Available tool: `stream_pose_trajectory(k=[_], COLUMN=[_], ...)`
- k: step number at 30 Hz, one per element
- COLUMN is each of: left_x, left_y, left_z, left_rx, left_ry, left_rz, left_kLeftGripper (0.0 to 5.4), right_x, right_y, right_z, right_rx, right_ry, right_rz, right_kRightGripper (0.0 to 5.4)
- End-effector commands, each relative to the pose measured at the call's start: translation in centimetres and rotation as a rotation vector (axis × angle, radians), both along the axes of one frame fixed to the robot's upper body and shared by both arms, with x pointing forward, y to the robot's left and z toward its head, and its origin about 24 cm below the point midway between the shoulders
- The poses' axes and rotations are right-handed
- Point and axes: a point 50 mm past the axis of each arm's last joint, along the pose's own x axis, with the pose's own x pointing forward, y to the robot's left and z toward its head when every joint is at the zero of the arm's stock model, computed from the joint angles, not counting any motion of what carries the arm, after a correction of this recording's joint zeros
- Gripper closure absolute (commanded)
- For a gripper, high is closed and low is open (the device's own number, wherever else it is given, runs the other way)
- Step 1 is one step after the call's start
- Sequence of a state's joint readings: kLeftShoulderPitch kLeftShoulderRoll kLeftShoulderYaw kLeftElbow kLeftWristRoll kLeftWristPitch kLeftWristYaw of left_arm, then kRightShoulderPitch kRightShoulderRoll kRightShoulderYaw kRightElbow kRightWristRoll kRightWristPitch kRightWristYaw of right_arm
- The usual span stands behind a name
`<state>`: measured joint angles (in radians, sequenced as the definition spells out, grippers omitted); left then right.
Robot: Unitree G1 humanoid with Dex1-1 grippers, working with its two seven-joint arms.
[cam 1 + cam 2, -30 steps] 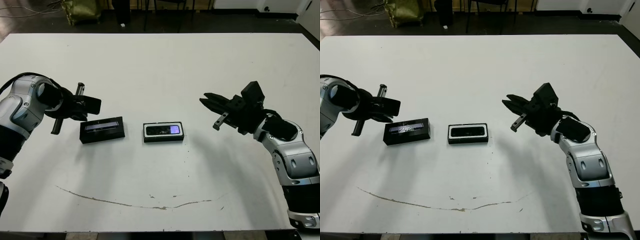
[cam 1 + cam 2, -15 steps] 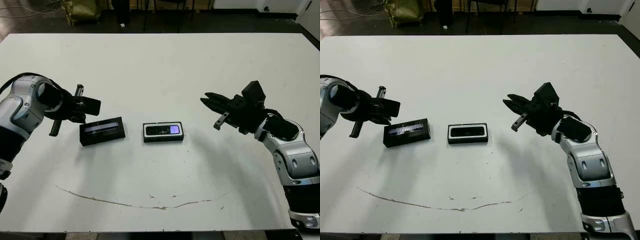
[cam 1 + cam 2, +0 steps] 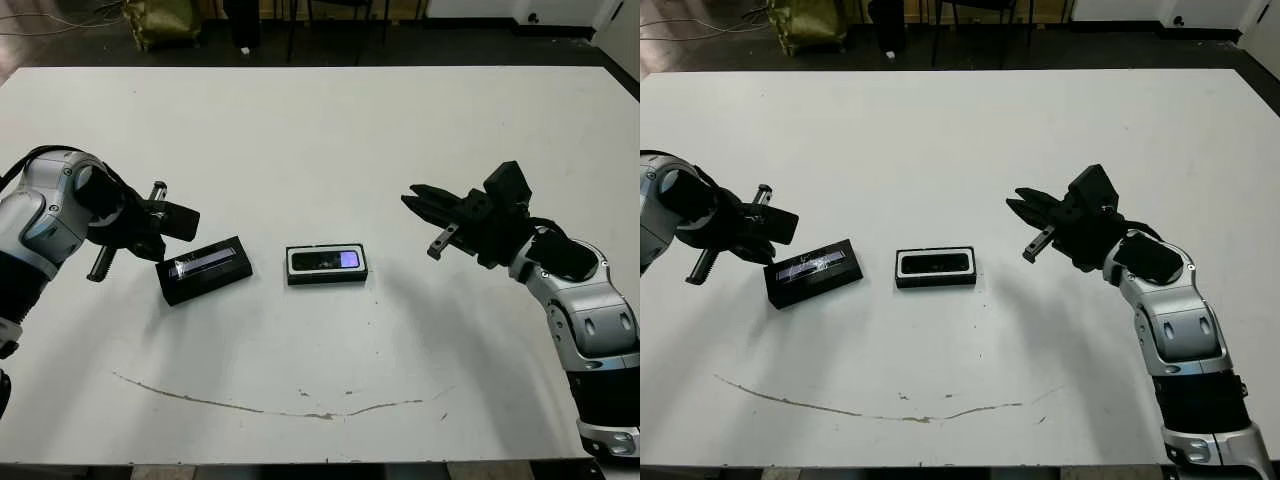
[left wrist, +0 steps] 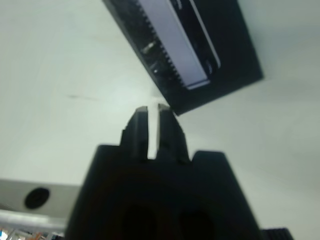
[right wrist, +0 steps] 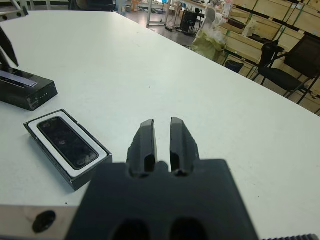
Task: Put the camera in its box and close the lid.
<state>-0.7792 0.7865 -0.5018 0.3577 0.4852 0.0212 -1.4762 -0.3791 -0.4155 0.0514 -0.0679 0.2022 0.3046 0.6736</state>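
The camera (image 3: 326,261) lies in the white-lined box (image 3: 327,279), purple spot up. The lid (image 3: 205,269) sits askew beside the left gripper (image 4: 153,111), jaws nearly closed, empty; right gripper (image 5: 161,134) likewise.

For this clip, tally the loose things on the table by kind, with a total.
Camera: 1, lying inside the box
Box: 1, white-lined, uncovered
Lid: 1, lying apart from the box, beside the left claw
Total: 3
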Motion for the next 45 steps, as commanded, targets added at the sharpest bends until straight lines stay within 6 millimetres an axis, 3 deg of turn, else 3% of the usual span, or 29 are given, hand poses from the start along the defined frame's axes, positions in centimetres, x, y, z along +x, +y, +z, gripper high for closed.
stream_pose_trajectory(k=[1, 16, 20, 27, 32, 39, 45], left_x=[-0.5, -0.9, -0.5, 0.4, 0.2, -2.2, -5.5], left_y=[0.0, -0.4, 0.5, 2.9, 4.6, 5.5, 5.5], left_z=[-0.6, -0.7, -0.7, -0.8, -0.1, 3.3, 3.9], left_rx=[-0.005, -0.012, -0.021, 0.145, 0.133, -0.229, -0.907], left_ry=[0.063, 0.103, 0.002, -0.151, -0.278, -0.567, -0.809], left_rz=[-0.008, -0.05, -0.001, 0.152, 0.165, 0.153, 0.388], left_kLeftGripper=[5.4, 5.4, 5.4, 5.4, 5.4, 5.4, 5.4], right_x=[-0.1, -0.1, -0.1, -0.2, -0.2, -0.2, -0.2], right_y=[-0.4, -0.5, -0.5, -0.4, -0.4, -0.3, -0.3], right_z=[-0.4, -0.6, -0.6, -0.6, -0.7, -0.8, -0.9], right_rx=[-0.016, -0.012, -0.007, -0.017, -0.002, 0.002, -0.007], right_ry=[0.027, 0.02, 0.023, 0.02, 0.033, 0.03, 0.039], right_rz=[-0.023, -0.008, -0.005, -0.005, 0.001, 0.013, 0.016], right_kRightGripper=[5.39, 5.39, 5.39, 5.39, 5.39, 5.39, 5.39])
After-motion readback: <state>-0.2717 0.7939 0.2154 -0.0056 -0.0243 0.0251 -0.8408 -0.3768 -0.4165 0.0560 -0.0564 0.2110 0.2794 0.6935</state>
